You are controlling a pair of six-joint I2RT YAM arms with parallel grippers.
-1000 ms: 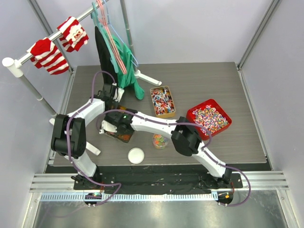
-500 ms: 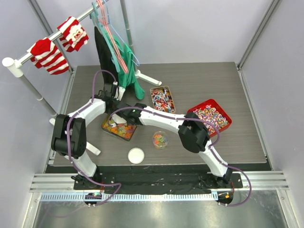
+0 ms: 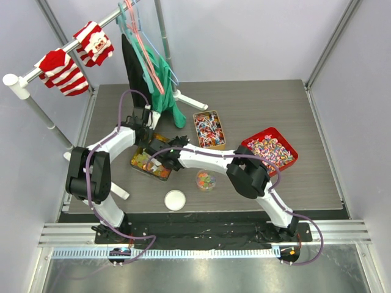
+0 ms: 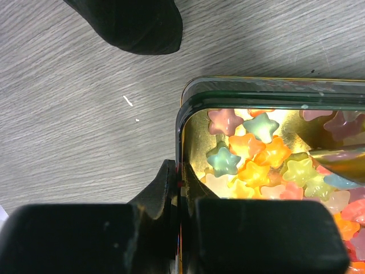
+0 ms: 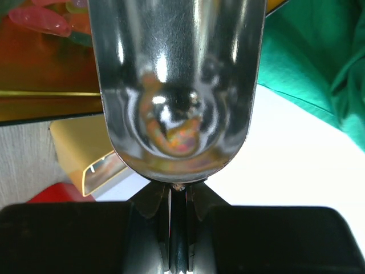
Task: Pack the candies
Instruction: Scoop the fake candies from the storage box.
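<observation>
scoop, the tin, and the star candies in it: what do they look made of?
The scoop looks like polished metal, probably steel: mirror-bright bowl, sharp reflections.
The tin looks like thin sheet metal, glossy gold inside with a dark rolled rim; possibly lacquered.
The star candies look like soft gummy, translucent and glossy, with light glowing through them.
</observation>
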